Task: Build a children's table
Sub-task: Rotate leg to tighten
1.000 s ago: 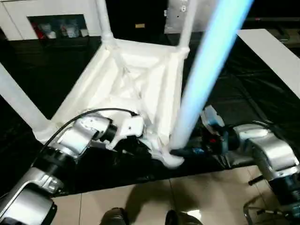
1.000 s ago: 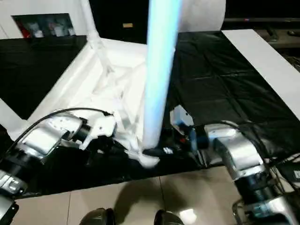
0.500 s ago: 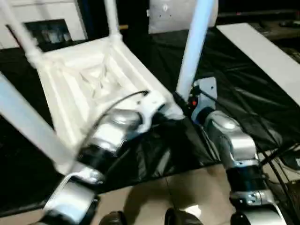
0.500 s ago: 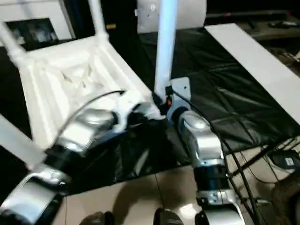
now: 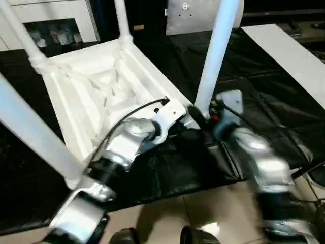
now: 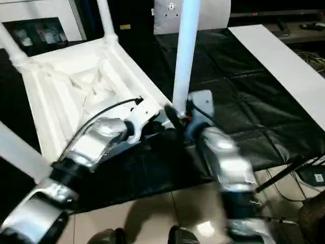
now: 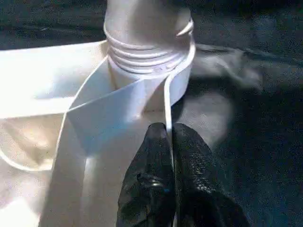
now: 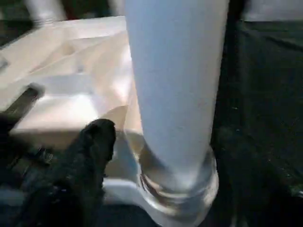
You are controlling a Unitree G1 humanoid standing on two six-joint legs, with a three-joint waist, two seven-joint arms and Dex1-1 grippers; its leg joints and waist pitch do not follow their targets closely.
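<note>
The left gripper [image 7: 171, 142] pinches a thin rim of the white children's table [image 5: 96, 91], beside the corner socket holding the nearest leg [image 5: 216, 51]. The right gripper's [image 8: 90, 151] fingers are partly open; whether they are moving cannot be told. The table lies upside down on the black table cover [image 5: 254, 81], ribbed underside up, legs upright.

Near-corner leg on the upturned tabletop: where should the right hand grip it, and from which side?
Grip the leg low on its shaft, just above the threaded collar at the corner socket. Come from the open side over the black cover; the tabletop and its ribs block the other. It stands upright and round, so close across its width.
</note>
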